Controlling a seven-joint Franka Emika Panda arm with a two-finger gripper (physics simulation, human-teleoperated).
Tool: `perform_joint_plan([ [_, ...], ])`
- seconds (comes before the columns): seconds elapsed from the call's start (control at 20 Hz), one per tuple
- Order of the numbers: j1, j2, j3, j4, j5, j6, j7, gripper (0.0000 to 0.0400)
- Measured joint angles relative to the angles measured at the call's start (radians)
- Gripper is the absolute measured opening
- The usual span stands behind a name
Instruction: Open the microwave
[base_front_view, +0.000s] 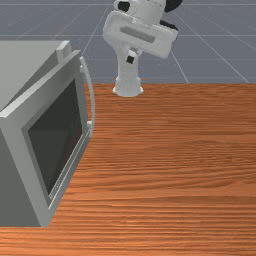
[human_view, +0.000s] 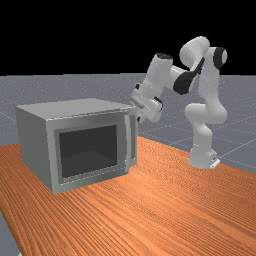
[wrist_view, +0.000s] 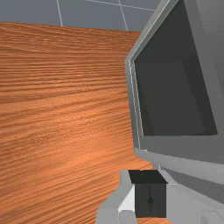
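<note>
Grey microwave (base_front_view: 30, 65) at nine o'clock in the front view, with door (base_front_view: 55, 135) slightly ajar and handle (base_front_view: 91, 95) along its three o'clock edge; from that handle, between one and two o'clock, a narrow, empty tool (base_front_view: 130, 59), with fingers (wrist_view: 142, 201) pressed together. Likely trouble: a glancing sweep from a tilted approach, pushing the door shut instead of hooking behind its free edge. Also a risk of jamming against the handle or dragging the whole microwave, through closed fingers wedged too deep in the gap.
</note>
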Motion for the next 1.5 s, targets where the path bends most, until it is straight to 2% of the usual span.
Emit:
perform_joint_plan([
  [0.2, 0.025, -0.154, 0.052, 0.007, -0.092, -0.061, 0.061, 0.0000],
  [0.3, -0.002, -0.219, 0.031, 0.010, -0.130, -0.070, 0.078, 0.0000],
  [0.4, -0.052, -0.232, -0.029, 0.017, -0.154, -0.054, 0.066, 0.0000],
  [0.45, -0.082, -0.213, -0.060, 0.013, -0.173, -0.046, 0.054, 0.0157],
  [0.5, -0.105, -0.193, -0.083, 0.009, -0.182, -0.035, 0.046, 0.0252],
  [0.55, -0.119, -0.176, -0.100, 0.008, -0.185, -0.019, 0.038, 0.0310],
  [0.65, -0.133, -0.146, -0.122, 0.005, -0.182, 0.022, 0.026, 0.0367],
  [0.9, -0.129, 0.018, -0.141, -0.008, -0.103, 0.149, -0.008, 0.0399],
  [1.05, -0.121, 0.039, -0.135, 0.012, -0.066, 0.179, -0.022, 0.0400],
  [1.2, -0.135, 0.039, -0.121, 0.012, -0.055, 0.184, -0.007, 0.0400],
  [1.5, -0.129, 0.018, -0.091, -0.007, -0.099, 0.178, 0.019, 0.0400],
])
